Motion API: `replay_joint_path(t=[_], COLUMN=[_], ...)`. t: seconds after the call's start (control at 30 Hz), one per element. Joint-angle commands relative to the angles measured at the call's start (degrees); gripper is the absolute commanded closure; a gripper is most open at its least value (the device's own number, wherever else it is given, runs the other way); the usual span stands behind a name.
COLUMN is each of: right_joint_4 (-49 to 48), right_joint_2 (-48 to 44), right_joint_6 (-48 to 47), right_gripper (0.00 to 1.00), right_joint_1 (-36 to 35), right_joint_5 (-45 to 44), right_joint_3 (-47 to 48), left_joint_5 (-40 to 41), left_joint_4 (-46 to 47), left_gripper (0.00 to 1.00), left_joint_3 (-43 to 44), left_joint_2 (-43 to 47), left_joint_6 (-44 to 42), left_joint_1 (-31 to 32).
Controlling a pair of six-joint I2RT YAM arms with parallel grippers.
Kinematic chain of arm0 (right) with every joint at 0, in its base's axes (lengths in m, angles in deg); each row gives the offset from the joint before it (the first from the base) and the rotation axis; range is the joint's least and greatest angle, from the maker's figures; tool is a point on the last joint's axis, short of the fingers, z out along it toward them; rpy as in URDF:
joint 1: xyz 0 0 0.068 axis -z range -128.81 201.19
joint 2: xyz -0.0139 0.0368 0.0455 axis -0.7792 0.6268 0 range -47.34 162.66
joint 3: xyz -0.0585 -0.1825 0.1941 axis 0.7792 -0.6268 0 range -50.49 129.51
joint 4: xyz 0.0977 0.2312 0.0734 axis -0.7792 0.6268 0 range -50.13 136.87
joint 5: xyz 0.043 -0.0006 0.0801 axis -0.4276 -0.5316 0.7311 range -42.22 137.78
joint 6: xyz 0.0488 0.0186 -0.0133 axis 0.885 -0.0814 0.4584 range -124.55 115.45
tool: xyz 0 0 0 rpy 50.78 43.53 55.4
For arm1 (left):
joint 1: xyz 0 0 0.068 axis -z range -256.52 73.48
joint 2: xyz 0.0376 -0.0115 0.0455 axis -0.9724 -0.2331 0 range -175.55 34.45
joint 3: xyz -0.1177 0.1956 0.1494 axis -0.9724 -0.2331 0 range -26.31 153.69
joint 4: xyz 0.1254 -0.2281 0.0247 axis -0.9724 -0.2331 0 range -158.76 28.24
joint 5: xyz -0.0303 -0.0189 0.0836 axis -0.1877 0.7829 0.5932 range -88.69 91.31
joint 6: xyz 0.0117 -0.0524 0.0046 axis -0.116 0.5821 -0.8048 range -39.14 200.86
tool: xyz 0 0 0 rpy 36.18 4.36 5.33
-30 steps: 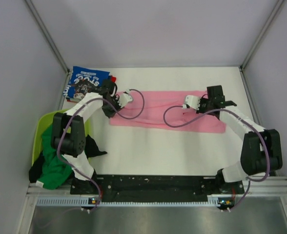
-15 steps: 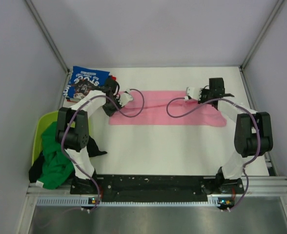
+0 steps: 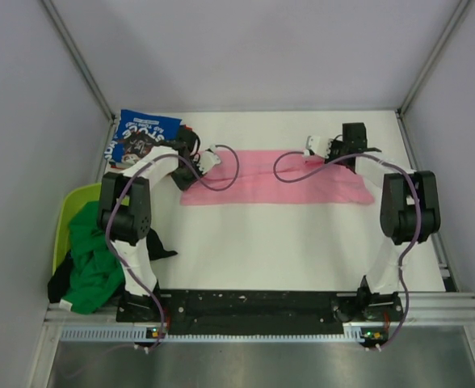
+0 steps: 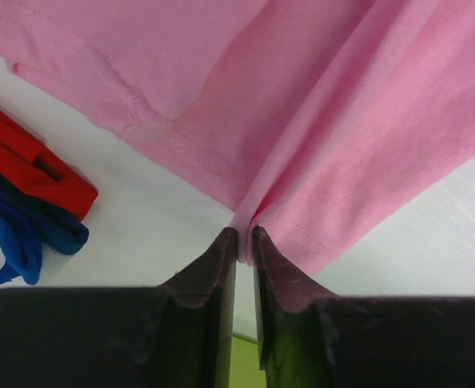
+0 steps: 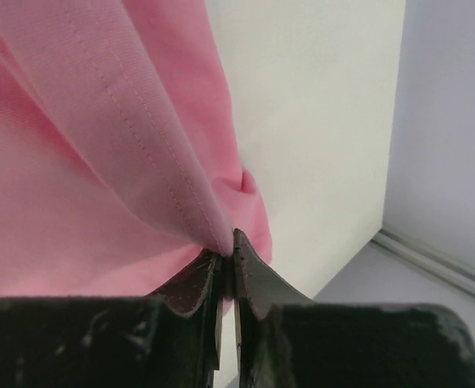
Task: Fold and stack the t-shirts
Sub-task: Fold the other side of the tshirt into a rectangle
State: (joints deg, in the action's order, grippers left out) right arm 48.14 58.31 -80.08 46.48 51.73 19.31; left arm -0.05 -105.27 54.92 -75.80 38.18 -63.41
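The pink t-shirt (image 3: 274,178) lies folded into a long band across the far middle of the table. My left gripper (image 3: 186,153) is shut on its left end; the wrist view shows pink cloth (image 4: 326,121) pinched between the fingertips (image 4: 242,238). My right gripper (image 3: 352,149) is shut on its right far corner, with pink cloth (image 5: 100,137) pinched at the tips (image 5: 228,246). The blue printed t-shirt (image 3: 145,137) lies folded at the far left with a red t-shirt (image 4: 27,166) under it. The green t-shirt (image 3: 92,259) and a black t-shirt (image 3: 155,242) hang over the tub.
A lime-green plastic tub (image 3: 66,222) stands at the left edge of the table. Grey walls with metal rails close in the left, far and right sides. The right table edge (image 5: 383,230) is close to my right gripper.
My right gripper carried its end of the pink t-shirt away from me. My right arm now reaches further out.
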Motion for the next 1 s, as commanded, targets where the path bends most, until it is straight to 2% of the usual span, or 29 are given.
replay_joint_path(t=[0.0, 0.03, 0.1, 0.17, 0.23, 0.3, 0.4, 0.5, 0.67, 0.8, 0.97], right_joint_4=[-2.99, -3.78, -7.11, -7.83, -7.83, -6.27, 1.28, 7.09, 8.61, 8.51, 10.01], right_joint_2=[3.59, 4.56, 6.41, 7.55, 6.77, 5.11, 2.29, -1.05, -7.38, -6.43, -3.34], right_joint_6=[10.98, 13.89, 21.96, 30.57, 39.87, 48.24, 60.02, 71.88, 85.7, 90.02, 97.66], right_gripper=[0.89, 0.83, 0.68, 0.62, 0.54, 0.52, 0.52, 0.55, 0.71, 0.77, 0.96], right_joint_1=[0.75, 0.76, 0.84, 1.28, 1.98, 2.86, 3.48, 3.48, 3.48, 3.65, 8.56], right_joint_5=[-2.09, -3.4, -9.36, -15.43, -17.73, -17.23, -13.28, -10.28, -9.67, -8.78, -5.19], right_joint_3=[6.04, 7.18, 9.46, 12.8, 14.92, 17.02, 19.23, 17.31, 6.5, 0.61, -3.61], left_joint_5=[3.73, 4.35, 6.28, 8.74, 10.24, 10.24, 7.36, 1.65, -6.8, -5.49, 0.65], left_joint_4=[1.75, 2.28, 3.25, 4.04, 4.31, 3.7, 2.12, -1.22, -3.87, -1.5, 0.52], left_gripper=[0.73, 0.67, 0.61, 0.59, 0.58, 0.58, 0.58, 0.59, 0.67, 0.67, 0.67], left_joint_3=[3.4, 4.1, 5.68, 7.35, 9.55, 10.7, 10.35, 9.48, 4.91, 1.83, 0.08], left_joint_2=[-0.4, -0.57, -0.75, -1.1, -0.93, -0.49, 1.53, 2.76, 4.79, 3.65, -0.04], left_joint_6=[1.98, 2.77, 3.39, 4.18, 4.7, 5.06, 4.36, 4.71, 3.13, 2.68, 3.74], left_joint_1=[-0.36, -0.36, -0.53, -0.97, -2.02, -2.64, -2.56, -2.12, 0.43, 1.84, 1.84])
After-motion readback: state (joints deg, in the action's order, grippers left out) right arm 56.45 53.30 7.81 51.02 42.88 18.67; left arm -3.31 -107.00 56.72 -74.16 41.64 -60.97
